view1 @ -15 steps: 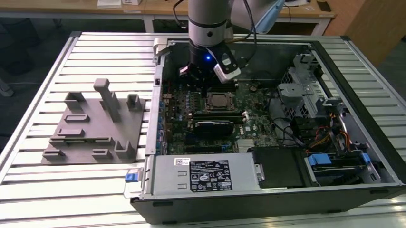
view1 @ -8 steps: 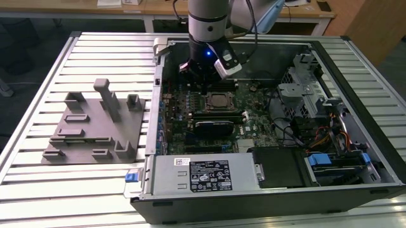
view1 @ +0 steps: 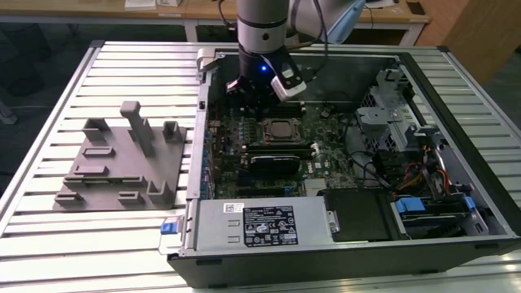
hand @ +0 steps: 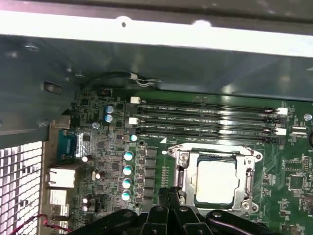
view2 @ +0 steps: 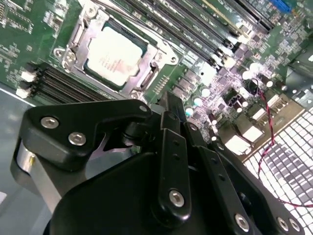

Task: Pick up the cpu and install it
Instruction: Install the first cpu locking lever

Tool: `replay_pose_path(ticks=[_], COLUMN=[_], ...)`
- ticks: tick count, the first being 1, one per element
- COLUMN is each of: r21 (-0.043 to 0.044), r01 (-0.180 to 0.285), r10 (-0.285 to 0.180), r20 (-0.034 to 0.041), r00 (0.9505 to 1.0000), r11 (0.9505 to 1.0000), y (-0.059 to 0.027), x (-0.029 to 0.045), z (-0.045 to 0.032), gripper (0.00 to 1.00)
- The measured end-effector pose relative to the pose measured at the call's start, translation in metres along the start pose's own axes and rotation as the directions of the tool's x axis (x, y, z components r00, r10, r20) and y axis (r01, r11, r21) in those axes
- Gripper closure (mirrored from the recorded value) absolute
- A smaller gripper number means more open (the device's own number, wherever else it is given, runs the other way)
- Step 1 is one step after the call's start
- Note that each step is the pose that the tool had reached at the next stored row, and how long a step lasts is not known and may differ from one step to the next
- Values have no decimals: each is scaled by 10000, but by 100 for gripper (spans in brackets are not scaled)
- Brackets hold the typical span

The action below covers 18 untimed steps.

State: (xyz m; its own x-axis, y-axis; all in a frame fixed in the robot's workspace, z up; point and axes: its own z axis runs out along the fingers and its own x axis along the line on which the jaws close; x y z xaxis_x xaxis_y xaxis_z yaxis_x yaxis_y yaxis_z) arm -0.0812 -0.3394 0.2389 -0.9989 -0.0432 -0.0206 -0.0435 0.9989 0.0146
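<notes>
The cpu [view1: 281, 129] lies flat in its socket on the green motherboard [view1: 236, 137] inside the open computer case. Both wrist views show its silvery-grey top [view2: 113, 54] [hand: 216, 182] framed by the metal socket bracket [view2: 73, 41] [hand: 182, 159]. My gripper [view1: 257, 110] hangs just above the board, beside the socket on the exterior view's left and toward the case's back wall. Its black fingers [view2: 168, 105] [hand: 168, 196] stand together, shut, with nothing between them. They are apart from the cpu.
Memory slots [hand: 205, 117] run alongside the socket. The case wall [view1: 199, 122] rises close by on the exterior view's left. A grey block fixture [view1: 122, 165] sits on the slatted table outside the case. A power supply [view1: 260, 223] and a drive cage [view1: 399, 122] fill the case's other parts.
</notes>
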Motion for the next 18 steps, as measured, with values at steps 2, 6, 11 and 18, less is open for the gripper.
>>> replay_pose_path(ticks=[2,6,11,18], r21=[-155,-671,-1206,-1968], r01=[-2,-11,-21,-33], r10=[2,13,27,47], r20=[7,27,47,63], r00=[10000,10000,10000,10000], r11=[9999,9977,9927,9804], y=[1,-1,-2,-5], x=[20,41,72,100], z=[0,-1,-2,-2], gripper=[89,89,89,89])
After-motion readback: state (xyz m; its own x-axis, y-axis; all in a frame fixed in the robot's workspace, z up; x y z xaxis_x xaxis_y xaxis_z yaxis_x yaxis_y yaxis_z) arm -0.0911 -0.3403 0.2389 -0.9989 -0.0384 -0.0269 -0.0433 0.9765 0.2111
